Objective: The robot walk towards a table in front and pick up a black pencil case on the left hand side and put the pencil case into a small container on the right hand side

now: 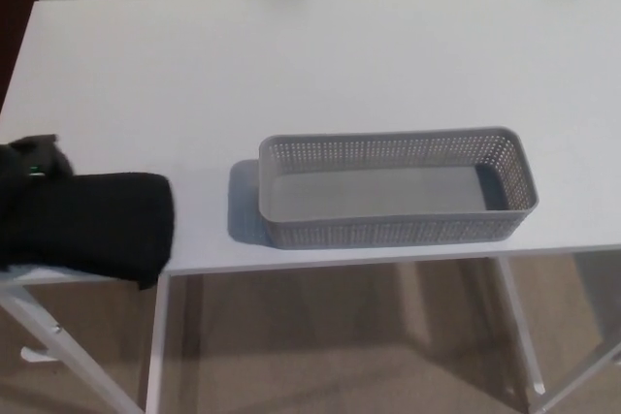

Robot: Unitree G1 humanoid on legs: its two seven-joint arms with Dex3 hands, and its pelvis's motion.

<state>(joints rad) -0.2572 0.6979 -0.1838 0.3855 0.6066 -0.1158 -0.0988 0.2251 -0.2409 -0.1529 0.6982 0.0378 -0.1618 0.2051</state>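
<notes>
Against left fingers (32, 158), pencil case (102, 225)

you get even, fairly bright indoor light, coming from above and somewhat from the right. the grey perforated basket (388, 230) throws a soft shadow onto the white table (291, 65) just to its left, and its inside darkens at the right end. the tabletop is close to washed out, with no hard glare. at the left edge of the frame the black pencil case (97, 225) and the left hand (29, 162) merge into one dark mass with hardly any detail. the whole frame is soft and a little grainy, and the floor along the bottom is dimmer.
</notes>
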